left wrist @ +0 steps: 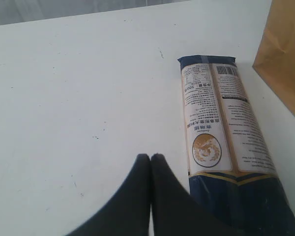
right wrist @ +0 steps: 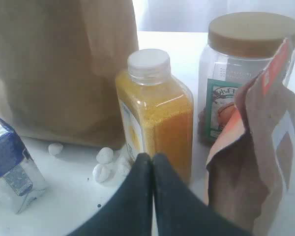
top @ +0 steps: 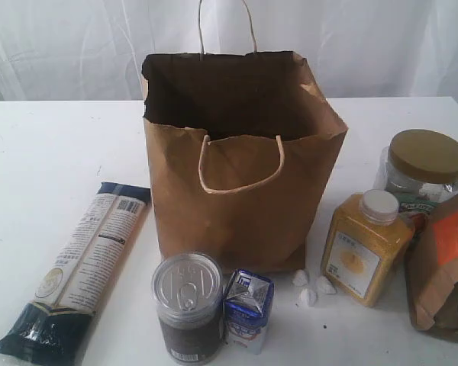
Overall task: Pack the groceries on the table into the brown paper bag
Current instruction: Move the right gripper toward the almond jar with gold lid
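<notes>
The brown paper bag (top: 244, 152) stands open at the middle of the table (top: 46, 160). A long navy-cream packet (top: 80, 267) (left wrist: 226, 142) lies flat to its left. In front stand a silver-topped can (top: 187, 305) and a small blue-white carton (top: 249, 309) (right wrist: 10, 169). To the right are the yellow-grain bottle (top: 365, 248) (right wrist: 155, 110), the gold-lidded jar (top: 426, 171) (right wrist: 246, 64) and the brown pouch with orange label (top: 446, 267) (right wrist: 260, 147). My left gripper (left wrist: 151, 156) is shut and empty, beside the packet. My right gripper (right wrist: 152, 156) is shut and empty, just in front of the bottle.
Three small white pebbles (top: 311, 288) (right wrist: 108, 164) lie on the table between the carton and the bottle. The bag's front loop handle (top: 240, 164) hangs down its face. A white curtain (top: 76, 46) closes off the back.
</notes>
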Tool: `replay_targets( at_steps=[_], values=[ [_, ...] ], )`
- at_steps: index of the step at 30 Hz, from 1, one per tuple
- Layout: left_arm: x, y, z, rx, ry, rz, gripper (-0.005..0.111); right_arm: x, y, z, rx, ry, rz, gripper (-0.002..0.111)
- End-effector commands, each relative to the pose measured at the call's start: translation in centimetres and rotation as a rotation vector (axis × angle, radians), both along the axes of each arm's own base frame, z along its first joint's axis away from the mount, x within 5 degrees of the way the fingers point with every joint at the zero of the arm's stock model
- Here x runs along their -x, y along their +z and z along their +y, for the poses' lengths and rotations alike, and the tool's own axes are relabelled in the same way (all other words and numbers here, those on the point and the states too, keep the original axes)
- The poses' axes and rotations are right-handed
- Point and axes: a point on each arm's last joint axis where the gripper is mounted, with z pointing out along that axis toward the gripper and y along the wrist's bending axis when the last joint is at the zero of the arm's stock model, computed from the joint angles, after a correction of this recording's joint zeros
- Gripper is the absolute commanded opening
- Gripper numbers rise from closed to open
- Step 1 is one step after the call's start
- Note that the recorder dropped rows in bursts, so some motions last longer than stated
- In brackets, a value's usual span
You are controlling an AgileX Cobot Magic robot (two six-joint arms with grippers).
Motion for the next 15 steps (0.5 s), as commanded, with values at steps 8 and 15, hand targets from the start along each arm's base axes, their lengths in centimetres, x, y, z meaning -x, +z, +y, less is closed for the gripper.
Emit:
replay_targets(
  at_steps=[8, 15],
  values=[
    [0.04, -0.13, -0.01, 0.007, 0.002, 0.004, 0.0, 0.0, -0.11, -0.04, 0.003, -0.006, -0.006, 0.0],
    [0.04, -0.13, -0.01, 0.007, 0.002, 0.004, 0.0, -0.02, -0.04, -0.03, 0.0, -0.006, -0.013, 0.0]
  ],
)
